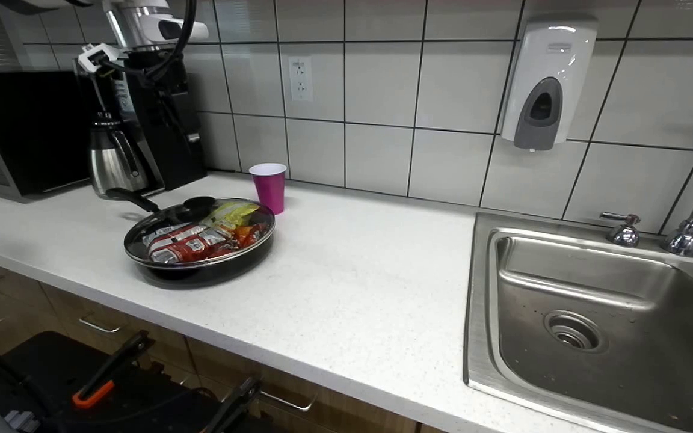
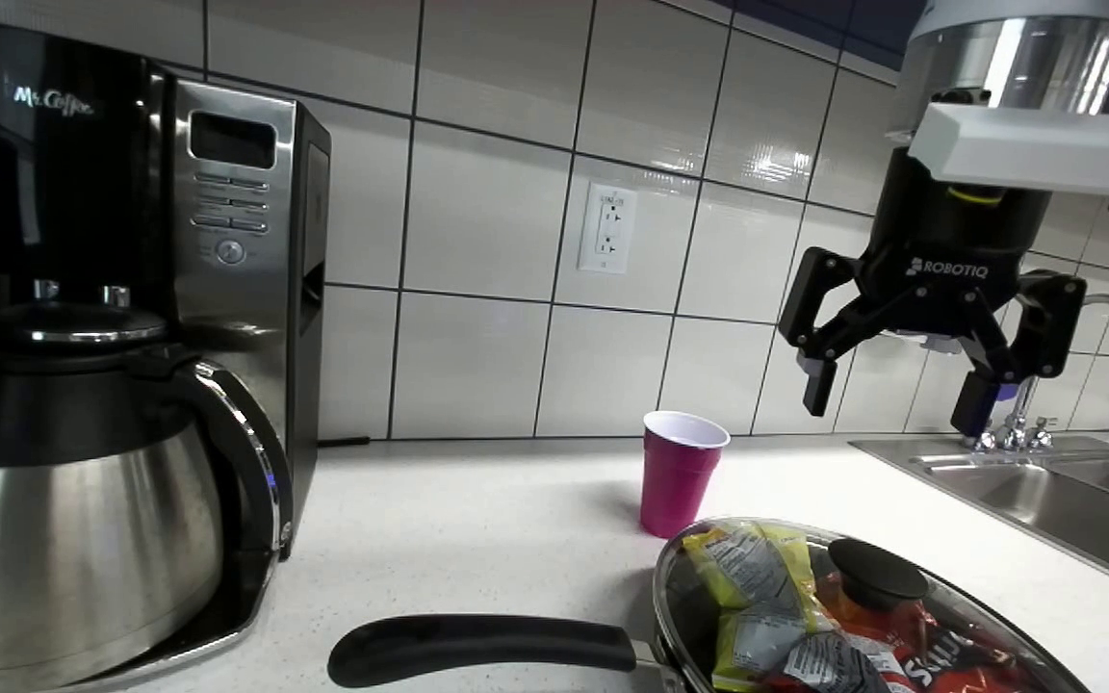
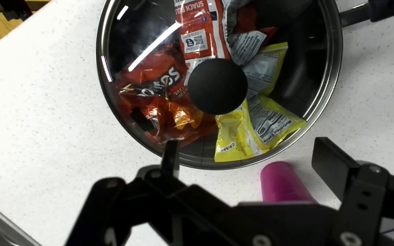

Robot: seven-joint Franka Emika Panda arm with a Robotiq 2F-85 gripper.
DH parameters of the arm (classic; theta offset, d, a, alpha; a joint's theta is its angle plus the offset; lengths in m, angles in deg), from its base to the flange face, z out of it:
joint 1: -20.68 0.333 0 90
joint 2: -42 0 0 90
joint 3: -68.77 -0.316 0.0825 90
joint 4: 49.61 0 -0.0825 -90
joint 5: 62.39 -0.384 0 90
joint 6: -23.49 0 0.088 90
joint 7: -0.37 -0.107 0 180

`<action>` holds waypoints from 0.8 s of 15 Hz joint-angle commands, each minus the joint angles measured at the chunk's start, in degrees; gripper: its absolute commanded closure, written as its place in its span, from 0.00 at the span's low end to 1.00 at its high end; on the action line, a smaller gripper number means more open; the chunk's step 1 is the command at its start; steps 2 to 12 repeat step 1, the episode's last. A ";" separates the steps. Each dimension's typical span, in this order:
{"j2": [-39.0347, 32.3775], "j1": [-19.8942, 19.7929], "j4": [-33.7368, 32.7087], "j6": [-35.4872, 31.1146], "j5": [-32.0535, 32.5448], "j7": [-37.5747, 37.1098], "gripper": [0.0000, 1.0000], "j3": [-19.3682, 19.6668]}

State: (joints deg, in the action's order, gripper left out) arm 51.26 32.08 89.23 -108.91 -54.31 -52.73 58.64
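My gripper (image 2: 895,397) is open and empty, high above the counter with its fingers pointing down. In the wrist view its fingers (image 3: 250,159) are spread wide. Below it is a black pan (image 1: 202,278) with a glass lid and round black knob (image 3: 217,86). Red and yellow snack bags (image 3: 262,126) show through the lid. The pan's black handle (image 2: 487,647) points toward the coffee maker. A pink cup (image 2: 680,476) stands upright beside the pan, near the wall; it also shows in the wrist view (image 3: 282,184), partly hidden by the gripper. The gripper touches nothing.
A coffee maker (image 2: 237,221) with a steel carafe (image 1: 115,165) and a black microwave (image 1: 40,120) stand along the counter. A steel sink (image 1: 480,313) with a faucet is at the opposite end. A soap dispenser (image 1: 551,78) hangs on the tiled wall. Clamps (image 1: 112,370) lie below the counter edge.
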 commanded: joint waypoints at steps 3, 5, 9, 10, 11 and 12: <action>0.07 -1.27 -0.06 0.11 -0.34 0.30 0.00 -1.24; 0.07 -1.27 -0.06 0.11 -0.34 0.30 0.00 -1.24; 0.07 -1.27 -0.06 0.11 -0.34 0.30 0.00 -1.24; 0.07 -1.27 -0.06 0.11 -0.34 0.30 0.00 -1.24; 0.07 -1.27 -0.06 0.11 -0.34 0.30 0.00 -1.24; 0.07 -1.27 -0.06 0.11 -0.34 0.30 0.00 -1.24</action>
